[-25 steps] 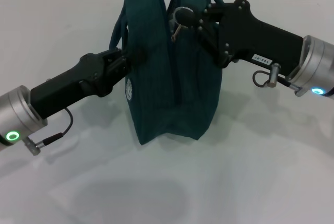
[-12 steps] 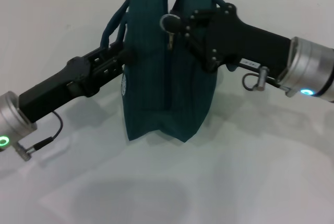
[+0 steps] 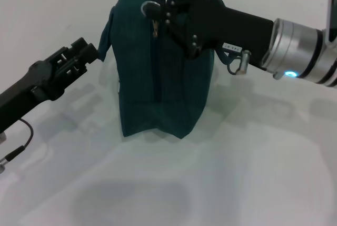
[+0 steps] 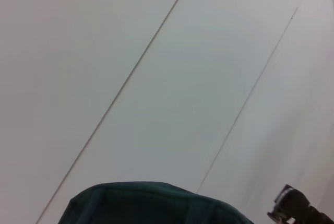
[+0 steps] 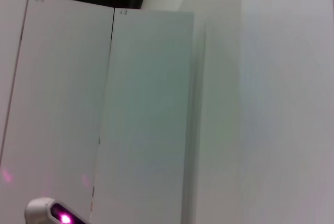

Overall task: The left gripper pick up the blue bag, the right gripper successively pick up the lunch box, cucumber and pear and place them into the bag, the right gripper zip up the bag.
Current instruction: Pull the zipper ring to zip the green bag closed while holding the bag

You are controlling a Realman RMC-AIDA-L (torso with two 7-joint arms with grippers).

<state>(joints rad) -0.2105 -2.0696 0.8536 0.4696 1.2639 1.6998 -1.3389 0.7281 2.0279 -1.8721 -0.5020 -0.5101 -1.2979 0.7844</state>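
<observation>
— Where does the dark teal fabric bag point(image 3: 158, 62) sit?
— Upright on the white table point(image 3: 253, 157), its zip running up the near end.
— And the right gripper point(image 3: 158, 12)?
— At the bag's top, on the zip line, with a small metal zipper pull point(image 3: 155, 27) dangling just under its tip. How far the jaws stand apart, I cannot tell.
— The left gripper point(image 3: 87, 52)?
— Just beside the bag's left side, near the handle, holding nothing; its fingers' spread is unclear.

White table point(image 3: 253, 173), pale wall panels point(image 5: 146, 104)
</observation>
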